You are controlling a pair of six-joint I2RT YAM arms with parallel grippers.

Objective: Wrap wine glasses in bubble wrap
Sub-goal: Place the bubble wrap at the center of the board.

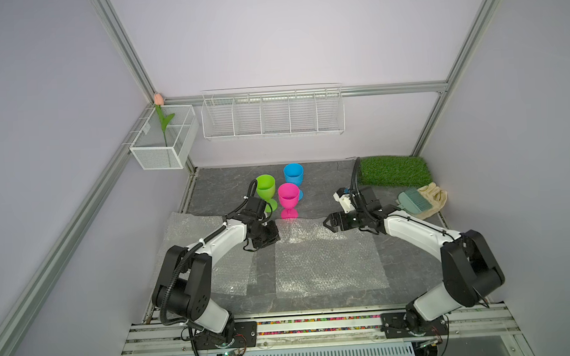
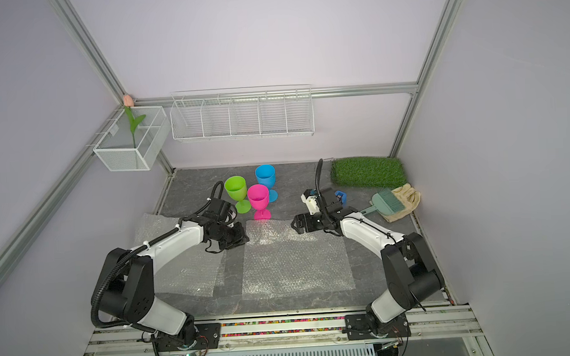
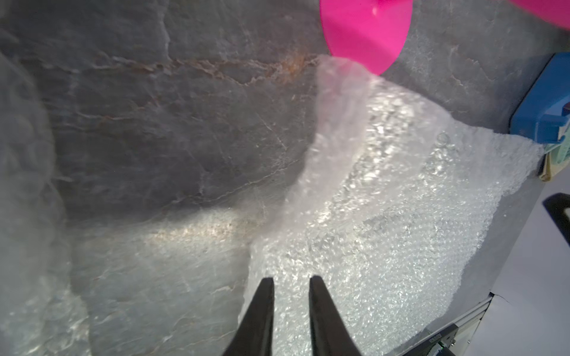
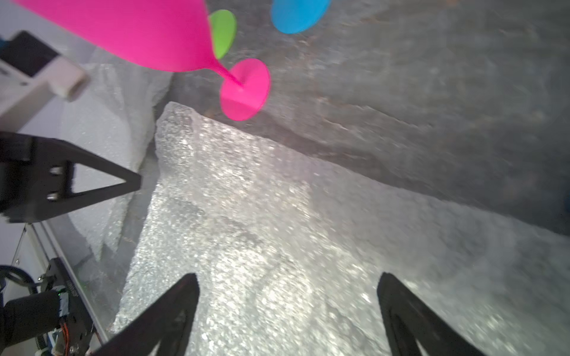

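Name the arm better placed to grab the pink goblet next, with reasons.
Right, probably. The right gripper is wide open and faces the pink goblet across the bubble wrap. The left gripper points down at the sheet, jaws barely parted.

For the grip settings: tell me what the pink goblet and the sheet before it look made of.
Pink goblet: probably plastic, opaque, even satin magenta, no transparency. Sheet: thin clear plastic film, whitish, glossy glints, tiny bubbles throughout.
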